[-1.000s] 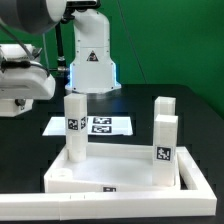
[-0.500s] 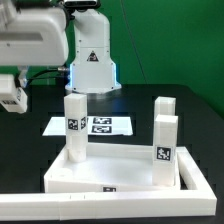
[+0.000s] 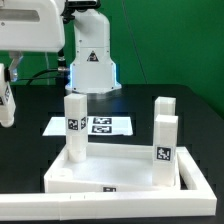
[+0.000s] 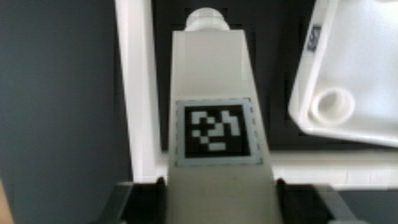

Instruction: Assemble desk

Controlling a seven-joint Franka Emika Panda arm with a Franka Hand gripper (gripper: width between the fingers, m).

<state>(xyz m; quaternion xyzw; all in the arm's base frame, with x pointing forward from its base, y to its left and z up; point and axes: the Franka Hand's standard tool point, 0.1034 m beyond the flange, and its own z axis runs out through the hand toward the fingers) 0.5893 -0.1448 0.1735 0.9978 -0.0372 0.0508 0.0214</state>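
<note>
The white desk panel (image 3: 62, 176) lies in front with three white tagged legs standing upright in its corners: one on the exterior view's left (image 3: 74, 125) and two on the right (image 3: 164, 110) (image 3: 166, 148). My gripper (image 3: 6, 78) is high at the exterior view's left edge, shut on the fourth leg (image 3: 5, 100), which is held roughly level, apart from the panel. In the wrist view the held leg (image 4: 217, 100) runs out from between my dark fingers (image 4: 153, 200), tag facing the camera. A panel corner with an open round socket (image 4: 334, 102) shows beside it.
The marker board (image 3: 100, 125) lies flat behind the panel. The robot base (image 3: 92, 55) stands at the back. A white border (image 3: 110, 214) runs along the front of the table. A white strip (image 4: 128, 90) shows beside the held leg in the wrist view.
The gripper has risen and turned at the exterior view's left, carrying the leg, still roughly level, near the frame's edge. The panel and three legs stay still.
</note>
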